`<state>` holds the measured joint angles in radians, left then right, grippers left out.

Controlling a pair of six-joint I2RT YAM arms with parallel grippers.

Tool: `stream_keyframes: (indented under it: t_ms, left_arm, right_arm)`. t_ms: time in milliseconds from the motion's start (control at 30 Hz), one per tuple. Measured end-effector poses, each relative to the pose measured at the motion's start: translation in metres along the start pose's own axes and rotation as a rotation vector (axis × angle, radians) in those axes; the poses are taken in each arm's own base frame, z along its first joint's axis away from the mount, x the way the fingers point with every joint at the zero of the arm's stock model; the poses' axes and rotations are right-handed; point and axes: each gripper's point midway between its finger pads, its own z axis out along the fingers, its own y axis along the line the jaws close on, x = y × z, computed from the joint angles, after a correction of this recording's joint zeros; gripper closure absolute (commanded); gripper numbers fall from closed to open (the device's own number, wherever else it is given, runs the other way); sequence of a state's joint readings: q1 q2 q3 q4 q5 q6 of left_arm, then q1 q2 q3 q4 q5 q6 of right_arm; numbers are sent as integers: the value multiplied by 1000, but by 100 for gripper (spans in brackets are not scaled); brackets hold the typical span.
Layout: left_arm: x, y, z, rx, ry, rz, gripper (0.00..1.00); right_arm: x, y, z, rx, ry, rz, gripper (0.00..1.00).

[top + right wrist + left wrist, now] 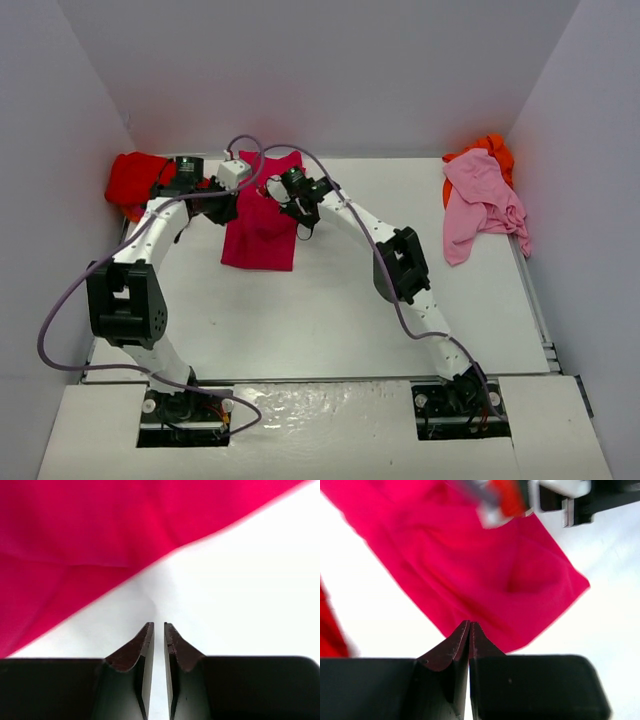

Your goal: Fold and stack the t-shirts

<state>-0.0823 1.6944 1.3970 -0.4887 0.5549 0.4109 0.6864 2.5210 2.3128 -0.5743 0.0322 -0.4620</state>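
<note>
The crimson-magenta t-shirt [260, 228] lies folded into a narrow rectangle at the back middle of the table. It also fills the left wrist view [485, 575] and the upper left of the right wrist view [85, 535]. My left gripper [222, 207] hovers at its left edge, jaws shut [470, 624], with no cloth seen between them. My right gripper [298, 207] hovers at its right edge over bare table, jaws all but shut [159, 625] and empty. The bright red t-shirt [135, 180] is bunched at the far left. The pale pink t-shirt [482, 205] lies over the orange one [492, 150] at the far right.
White walls close in the table on the left, back and right. The table's front edge [320, 378] runs just ahead of the arm bases. A purple cable [262, 150] loops over the magenta shirt's far end. The right arm's wrist [555, 497] shows at the top of the left wrist view.
</note>
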Motion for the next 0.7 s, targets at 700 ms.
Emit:
stream_keyframes:
  t_ms: [700]
  left_arm:
    - [-20,76,54,187,-61,-348,94]
  right_arm:
    - [-43,-20,-62,-564,-393,304,69]
